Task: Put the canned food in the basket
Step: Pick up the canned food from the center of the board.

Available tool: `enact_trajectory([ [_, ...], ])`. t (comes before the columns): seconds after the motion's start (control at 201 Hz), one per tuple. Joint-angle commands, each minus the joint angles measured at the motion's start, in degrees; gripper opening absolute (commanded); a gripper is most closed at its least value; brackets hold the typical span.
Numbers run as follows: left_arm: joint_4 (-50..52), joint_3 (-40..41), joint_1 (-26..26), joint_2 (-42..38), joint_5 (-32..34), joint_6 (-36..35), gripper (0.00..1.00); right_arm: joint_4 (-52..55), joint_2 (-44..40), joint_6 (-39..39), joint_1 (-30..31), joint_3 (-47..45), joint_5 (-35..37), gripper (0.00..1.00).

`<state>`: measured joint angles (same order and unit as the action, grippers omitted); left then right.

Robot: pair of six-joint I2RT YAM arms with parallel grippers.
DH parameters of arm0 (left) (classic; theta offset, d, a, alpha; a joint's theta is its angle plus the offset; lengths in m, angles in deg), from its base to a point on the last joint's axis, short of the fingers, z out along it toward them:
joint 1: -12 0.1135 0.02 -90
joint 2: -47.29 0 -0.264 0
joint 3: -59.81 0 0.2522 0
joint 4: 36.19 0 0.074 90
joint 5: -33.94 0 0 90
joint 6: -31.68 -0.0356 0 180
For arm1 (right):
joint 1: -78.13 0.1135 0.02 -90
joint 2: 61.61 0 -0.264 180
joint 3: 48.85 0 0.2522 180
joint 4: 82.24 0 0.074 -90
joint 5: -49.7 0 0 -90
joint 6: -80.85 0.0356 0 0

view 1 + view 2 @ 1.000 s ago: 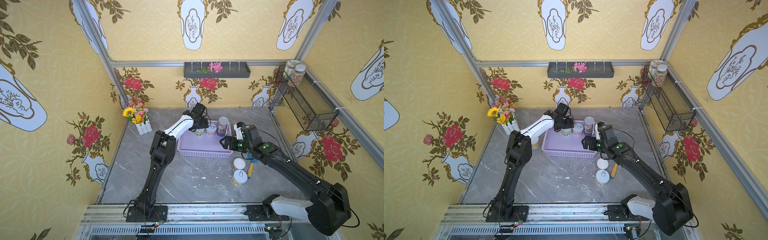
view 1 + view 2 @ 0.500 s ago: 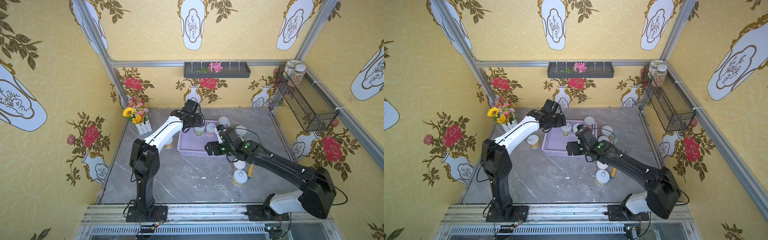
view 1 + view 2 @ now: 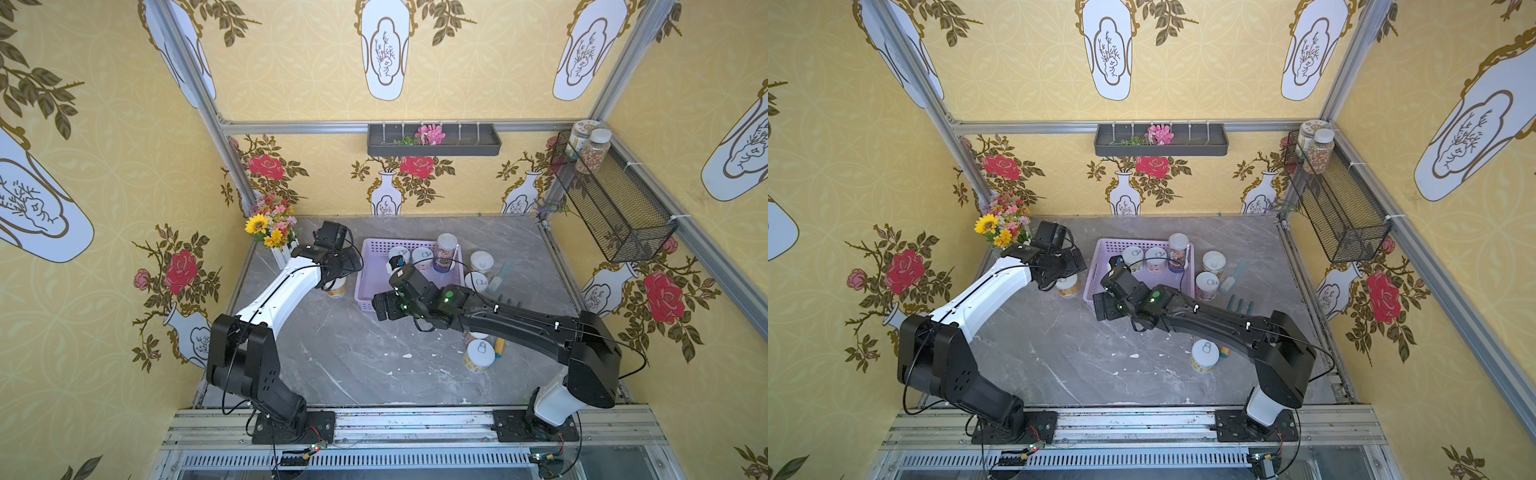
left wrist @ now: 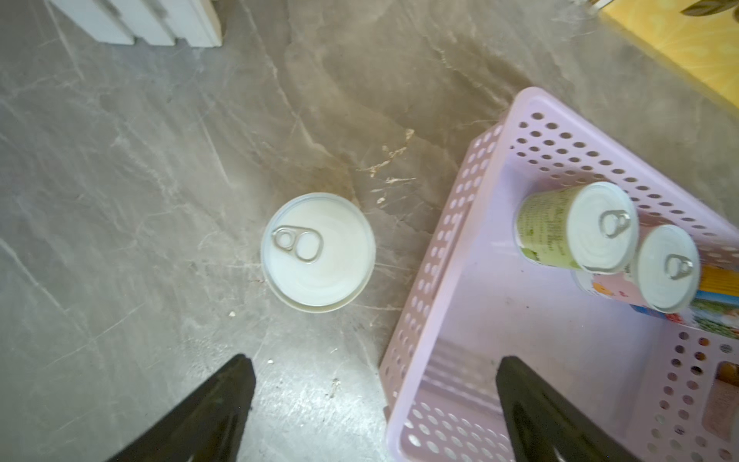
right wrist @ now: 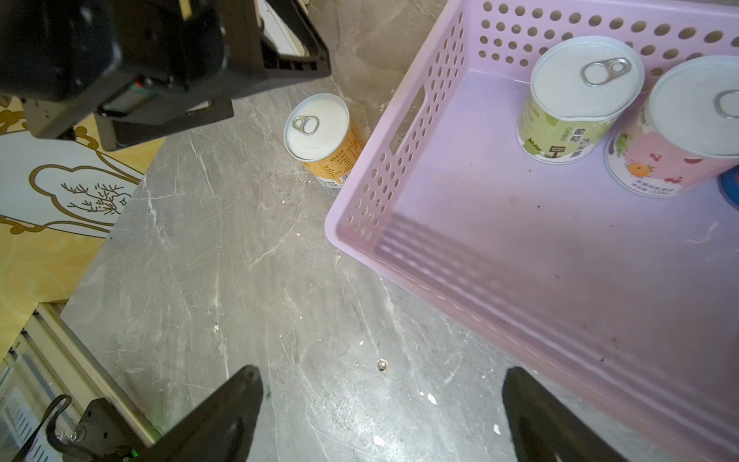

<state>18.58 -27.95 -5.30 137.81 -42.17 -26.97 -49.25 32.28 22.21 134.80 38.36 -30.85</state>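
Note:
The lilac basket point(image 3: 376, 245) point(image 3: 1113, 245) point(image 4: 472, 224) point(image 5: 400, 132) holds a green-label can point(image 4: 576, 228) point(image 5: 576, 100), a pink-label can point(image 5: 680, 132) and a taller can point(image 3: 446, 249). An orange-label can point(image 3: 337, 287) point(image 3: 1067, 286) point(image 4: 318, 252) point(image 5: 320, 136) stands upright on the table by the basket's left wall. My left gripper point(image 4: 376, 368) point(image 3: 343, 262) hovers open above that spot and holds nothing. My right gripper point(image 5: 384, 376) point(image 3: 384, 306) is open and empty over the table at the basket's front left corner. More cans point(image 3: 482, 262) point(image 3: 478, 355) stand to the basket's right.
A white fence-shaped flower vase point(image 3: 272, 232) stands at the back left, close to my left arm. A brush point(image 3: 500, 272) and a dark comb point(image 3: 509, 299) lie right of the basket. On the walls hang a black wire-mesh basket point(image 3: 611, 199) with jars and a dark grey tray point(image 3: 434, 141).
My left gripper has left the basket, moved left to above the orange-label can and opened wide. My right gripper has swung left along the basket's front to its left corner.

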Motion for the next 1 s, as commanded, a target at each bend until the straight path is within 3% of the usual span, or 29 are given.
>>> enact_trajectory([
  [0.0,0.9,1.2,1.4,0.4,0.7,0.4,1.00,-4.2,0.3,1.3,1.5,0.3,3.7,0.97],
  [0.339,-0.6,1.8,5.2,6.0,-1.3,-2.8,1.00,-14.9,-0.9,2.9,5.2,-3.6,7.9,0.97],
  [0.588,-2.3,-1.0,6.1,10.8,-4.2,-4.8,1.00,-22.1,-2.5,2.0,3.7,-6.7,0.4,0.97],
  [0.882,-0.8,-4.3,6.1,16.0,-4.6,-6.3,1.00,-19.8,-3.4,1.3,2.2,-6.7,-2.3,0.97],
  [0.997,-0.8,-4.9,6.1,17.4,-4.1,-6.8,1.00,-20.1,-3.8,0.8,0.1,-7.2,-6.8,0.97],
])
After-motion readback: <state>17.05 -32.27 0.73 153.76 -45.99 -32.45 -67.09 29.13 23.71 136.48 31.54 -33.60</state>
